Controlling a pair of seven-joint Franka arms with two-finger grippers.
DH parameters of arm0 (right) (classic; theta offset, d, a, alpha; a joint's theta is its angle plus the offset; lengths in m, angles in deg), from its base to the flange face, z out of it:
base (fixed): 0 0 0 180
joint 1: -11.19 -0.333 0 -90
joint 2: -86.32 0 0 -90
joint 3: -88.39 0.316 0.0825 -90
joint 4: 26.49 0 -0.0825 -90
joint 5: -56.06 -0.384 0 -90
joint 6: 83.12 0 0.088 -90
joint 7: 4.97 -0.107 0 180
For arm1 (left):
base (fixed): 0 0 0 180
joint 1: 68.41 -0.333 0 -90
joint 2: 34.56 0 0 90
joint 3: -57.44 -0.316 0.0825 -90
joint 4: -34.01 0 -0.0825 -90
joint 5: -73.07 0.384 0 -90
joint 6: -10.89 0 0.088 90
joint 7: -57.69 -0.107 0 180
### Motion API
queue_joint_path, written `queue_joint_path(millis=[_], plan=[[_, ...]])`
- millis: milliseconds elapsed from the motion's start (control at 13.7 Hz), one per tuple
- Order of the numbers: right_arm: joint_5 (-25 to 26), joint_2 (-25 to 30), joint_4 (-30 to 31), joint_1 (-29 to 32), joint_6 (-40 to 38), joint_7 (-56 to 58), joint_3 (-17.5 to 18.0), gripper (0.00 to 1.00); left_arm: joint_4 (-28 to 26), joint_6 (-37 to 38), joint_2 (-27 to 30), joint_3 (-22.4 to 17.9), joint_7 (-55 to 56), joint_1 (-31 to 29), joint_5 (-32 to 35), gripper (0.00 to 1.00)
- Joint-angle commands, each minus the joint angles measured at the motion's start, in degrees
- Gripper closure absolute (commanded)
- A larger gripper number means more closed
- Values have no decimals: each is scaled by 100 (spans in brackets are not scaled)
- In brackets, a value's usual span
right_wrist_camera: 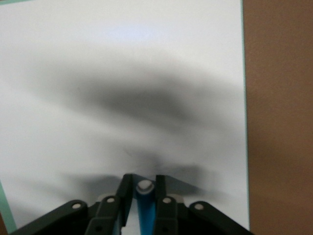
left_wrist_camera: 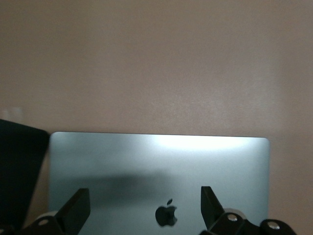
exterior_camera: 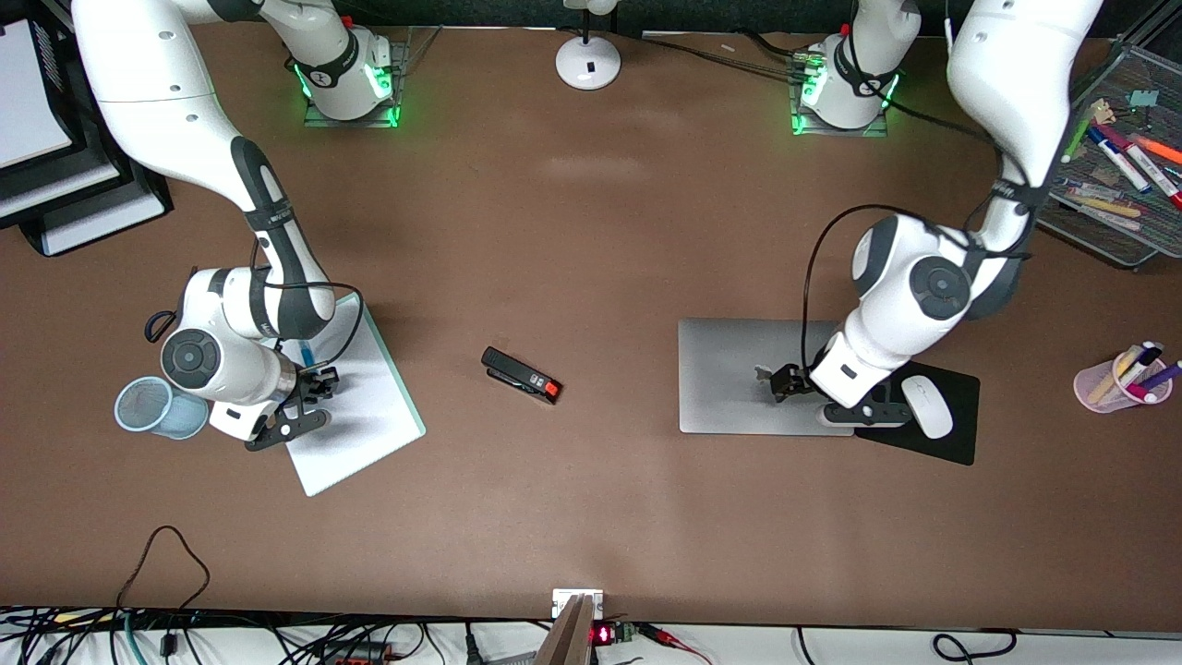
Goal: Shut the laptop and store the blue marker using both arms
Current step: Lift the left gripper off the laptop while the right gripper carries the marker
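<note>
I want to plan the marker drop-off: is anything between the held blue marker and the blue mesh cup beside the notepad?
Nothing visible. The right gripper holds the blue marker over the white notepad, and the mesh cup stands upright right beside it, toward the right arm's end of the table.

The laptop (exterior_camera: 753, 374) is a slim silver-grey machine lying shut and flat on the brown worktop (exterior_camera: 591, 240), lid up, its dark apple logo (left_wrist_camera: 166, 215) showing. It lies toward the left arm's end of the worktop, just beside the black mouse pad (exterior_camera: 951, 434). The blue marker (right_wrist_camera: 145, 208) is a slim bright-blue pen with a white tip, clamped between the right gripper's (right_wrist_camera: 144, 188) jaws over the white notepad (exterior_camera: 365, 416), just beside the laptop-facing side of the blue mesh cup (exterior_camera: 152, 406).
</note>
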Motion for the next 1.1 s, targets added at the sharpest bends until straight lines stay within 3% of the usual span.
queue_joint_path(millis=[0, 146, 512, 659, 805, 1024], plan=[[-100, 2, -45, 24, -43, 171, 21, 89, 293, 748, 351, -64, 28, -12, 133, 0], [-100, 2, -45, 32, -34, 495, 21, 100, 391, 1031, 588, -108, 28, -91, 133, 0], [-108, 344, -413, -11, -358, 673, 21, 100, 549, 2164, 1431, -108, 55, -223, 133, 0], [-74, 598, -598, -46, -544, 786, 29, 100, 1021, 3074, 1564, -117, 28, -249, 133, 0], [-91, 897, -607, -152, -535, 1224, 29, 100, 1837, 4121, 1556, -125, 20, -267, 238, 0], [-178, 1336, -599, -117, -526, 2277, 29, 100, 2254, 4591, 1564, -99, 28, -293, 274, 0]])
